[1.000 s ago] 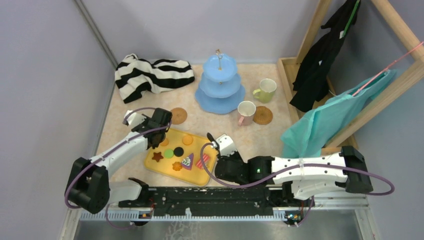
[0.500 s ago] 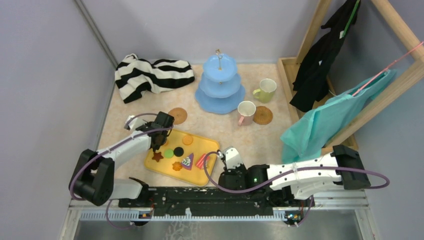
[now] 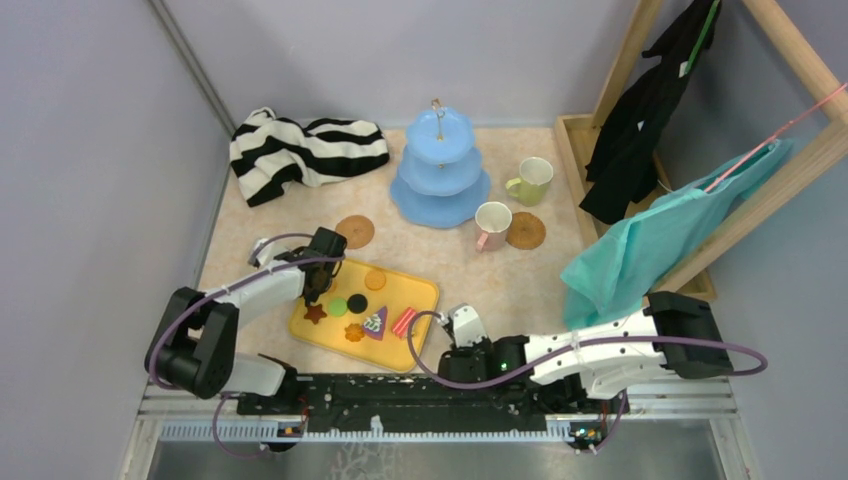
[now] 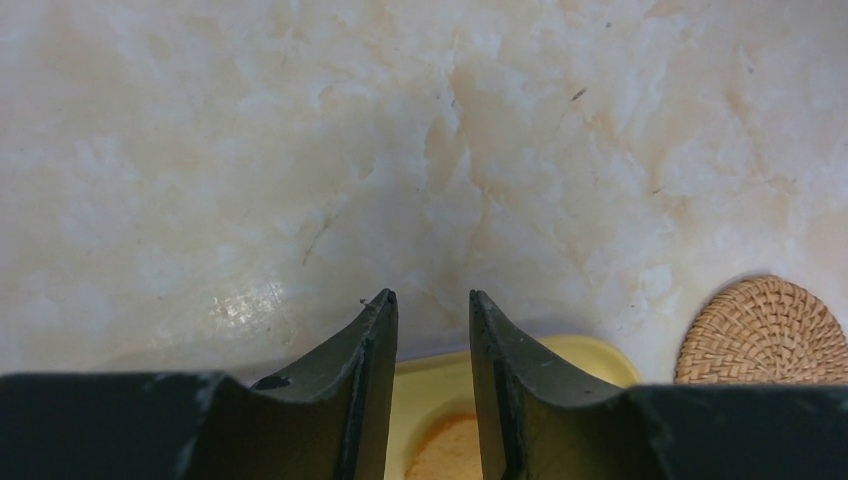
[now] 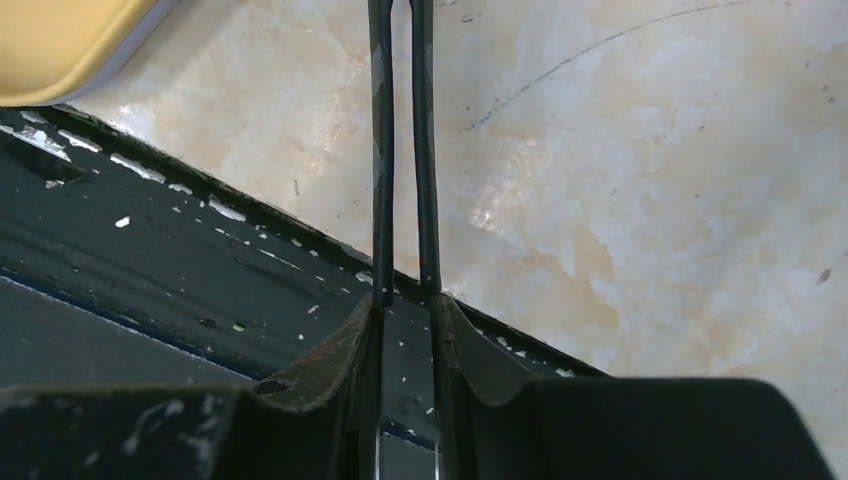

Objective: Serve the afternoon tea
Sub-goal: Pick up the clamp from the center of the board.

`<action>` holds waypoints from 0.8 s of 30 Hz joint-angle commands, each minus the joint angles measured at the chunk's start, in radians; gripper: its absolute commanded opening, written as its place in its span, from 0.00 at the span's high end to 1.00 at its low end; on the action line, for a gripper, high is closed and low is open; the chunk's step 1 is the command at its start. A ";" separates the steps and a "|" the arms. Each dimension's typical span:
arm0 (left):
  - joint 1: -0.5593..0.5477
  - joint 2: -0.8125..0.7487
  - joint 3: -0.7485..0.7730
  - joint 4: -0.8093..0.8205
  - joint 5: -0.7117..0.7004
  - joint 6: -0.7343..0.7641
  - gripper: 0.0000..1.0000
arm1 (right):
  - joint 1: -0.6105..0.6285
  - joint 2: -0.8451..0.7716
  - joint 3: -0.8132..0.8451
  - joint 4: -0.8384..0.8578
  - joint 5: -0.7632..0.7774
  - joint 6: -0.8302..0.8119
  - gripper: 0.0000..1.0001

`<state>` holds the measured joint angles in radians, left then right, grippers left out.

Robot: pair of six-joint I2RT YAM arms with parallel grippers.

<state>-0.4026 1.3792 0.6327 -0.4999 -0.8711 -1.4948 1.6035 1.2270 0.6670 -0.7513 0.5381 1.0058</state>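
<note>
1. Light-blue three-tier stand (image 3: 439, 168) stands at the table's far middle; cups and cork coaster just right.
2. Yellow tray (image 3: 410, 350) holds the toy cookies (image 3: 347, 306).
3. Left gripper (image 4: 432, 305) hangs over the tray's far edge, fingers slightly parted, empty.
4. Right gripper (image 5: 403, 300) low by the tray's near corner, nearly closed, holding dark tongs.

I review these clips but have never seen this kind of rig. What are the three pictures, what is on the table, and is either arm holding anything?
Two robot arms are bolted at the table's near edge. The wide picture looks down from above; the other two come from cameras on each wrist. The left gripper hangs over the yellow tray of toy cookies, slightly open, empty. The right gripper sits near the base rail, nearly closed, holding dark tongs. Further back stand a blue tiered stand, two cups, two cork coasters and a striped cloth.
</note>
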 commanded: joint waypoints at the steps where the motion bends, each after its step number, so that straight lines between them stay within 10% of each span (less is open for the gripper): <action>1: 0.008 0.016 -0.022 0.007 0.012 -0.036 0.61 | 0.004 0.028 0.008 0.082 -0.008 -0.018 1.00; 24: 0.008 0.038 -0.028 0.029 0.051 -0.026 0.61 | -0.248 0.089 -0.002 0.385 -0.200 -0.280 1.00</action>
<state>-0.3946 1.4025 0.6193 -0.4854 -0.8497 -1.4960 1.3884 1.2942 0.6468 -0.5323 0.3901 0.8001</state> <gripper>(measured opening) 0.390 0.225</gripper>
